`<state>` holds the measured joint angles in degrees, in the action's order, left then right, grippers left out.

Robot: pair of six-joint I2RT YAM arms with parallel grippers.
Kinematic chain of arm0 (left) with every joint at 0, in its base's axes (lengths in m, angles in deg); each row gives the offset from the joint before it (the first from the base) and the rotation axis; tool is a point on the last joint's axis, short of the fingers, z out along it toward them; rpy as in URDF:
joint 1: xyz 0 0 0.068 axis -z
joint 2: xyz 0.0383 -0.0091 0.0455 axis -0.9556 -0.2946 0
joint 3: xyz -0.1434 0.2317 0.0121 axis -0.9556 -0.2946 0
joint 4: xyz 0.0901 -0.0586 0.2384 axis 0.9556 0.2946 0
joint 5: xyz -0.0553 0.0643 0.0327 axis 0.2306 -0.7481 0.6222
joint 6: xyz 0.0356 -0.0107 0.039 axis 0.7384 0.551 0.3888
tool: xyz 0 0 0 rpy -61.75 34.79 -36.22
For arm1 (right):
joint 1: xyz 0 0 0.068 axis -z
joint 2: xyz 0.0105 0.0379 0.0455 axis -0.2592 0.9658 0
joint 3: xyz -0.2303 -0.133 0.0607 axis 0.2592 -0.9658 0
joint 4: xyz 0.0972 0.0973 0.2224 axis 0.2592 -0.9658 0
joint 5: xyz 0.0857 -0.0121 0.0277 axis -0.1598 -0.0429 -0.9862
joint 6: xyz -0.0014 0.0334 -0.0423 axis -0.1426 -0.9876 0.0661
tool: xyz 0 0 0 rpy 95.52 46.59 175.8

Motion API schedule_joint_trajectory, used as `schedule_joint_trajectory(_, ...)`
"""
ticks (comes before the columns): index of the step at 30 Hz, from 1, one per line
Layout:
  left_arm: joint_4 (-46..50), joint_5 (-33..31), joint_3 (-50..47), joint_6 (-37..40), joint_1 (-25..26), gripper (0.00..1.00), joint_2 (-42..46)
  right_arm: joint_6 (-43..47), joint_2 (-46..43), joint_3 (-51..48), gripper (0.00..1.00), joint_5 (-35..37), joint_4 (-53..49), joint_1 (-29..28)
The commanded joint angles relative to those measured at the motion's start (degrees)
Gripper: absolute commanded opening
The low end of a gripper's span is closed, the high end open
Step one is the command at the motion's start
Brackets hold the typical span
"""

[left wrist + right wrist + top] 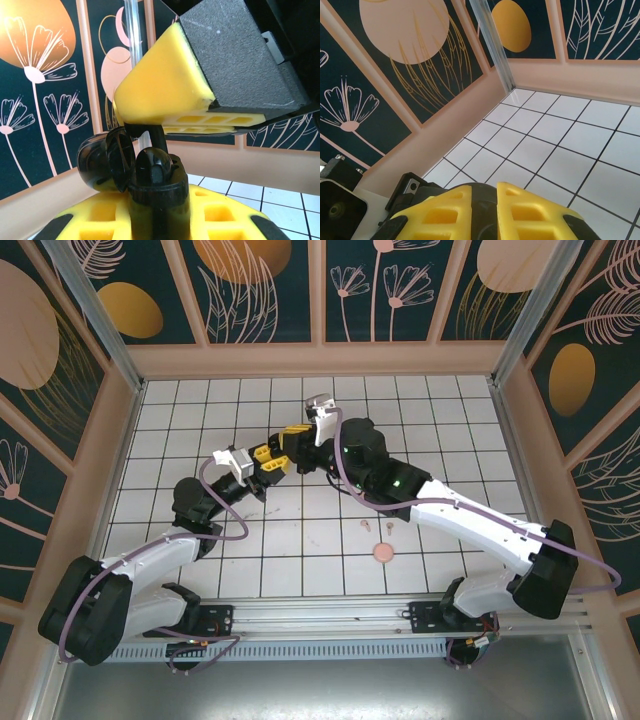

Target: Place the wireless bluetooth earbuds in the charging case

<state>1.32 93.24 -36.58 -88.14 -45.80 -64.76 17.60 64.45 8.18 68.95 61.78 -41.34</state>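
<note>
My left gripper [158, 212] is shut on a black charging case [159, 192], held upright off the floor, its lid [97, 160] swung open to the left. A black earbud [153, 167] sits in the case's mouth, and a black stem rises from it to the yellow fingers [165, 85] of my right gripper above. The right gripper [484, 200] is shut, with a dark part in the narrow gap between its fingers. From above, the left gripper [262, 468] and right gripper [290, 443] meet tip to tip over the middle of the tiled floor. Two pale pink earbuds [365, 525] lie loose on the tiles.
A round pink case [382, 553] lies on the tiles near the front, right of centre, just below the loose pink buds. Patterned walls [300, 290] enclose the floor on three sides. The right arm's forearm [450, 510] stretches over the right half of the floor.
</note>
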Motion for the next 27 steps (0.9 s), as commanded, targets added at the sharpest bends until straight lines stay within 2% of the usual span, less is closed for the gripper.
schedule_joint_trajectory(1,-2.6,1.1,1.7,-0.9,0.2,0.0,0.3,-0.5,0.3,-1.3,0.15,-0.9,2.1,-0.4)
schedule_joint_trajectory(8,-3.0,1.1,2.0,-1.2,0.2,0.0,0.3,0.7,-0.6,-3.2,0.15,-1.4,2.4,-0.4)
schedule_joint_trajectory(13,-3.2,1.2,2.4,-1.7,0.2,0.0,0.3,2.0,0.1,-3.8,0.15,-5.7,2.1,-0.4)
schedule_joint_trajectory(21,-3.0,1.1,2.6,-1.9,0.2,0.0,0.3,0.6,1.8,-3.1,0.16,-3.5,-0.1,-0.2)
schedule_joint_trajectory(22,-3.0,1.1,2.5,-1.9,0.2,0.0,0.3,0.3,1.8,-3.0,0.18,-3.2,-0.1,-0.1)
schedule_joint_trajectory(26,-2.7,1.2,2.4,-1.8,0.2,0.0,0.1,-1.6,0.0,-1.8,0.47,-0.1,-0.5,0.4)
schedule_joint_trajectory(27,-2.6,1.2,2.3,-1.8,0.2,0.0,0.1,-1.8,-1.0,-1.5,0.51,0.3,-0.6,0.6)
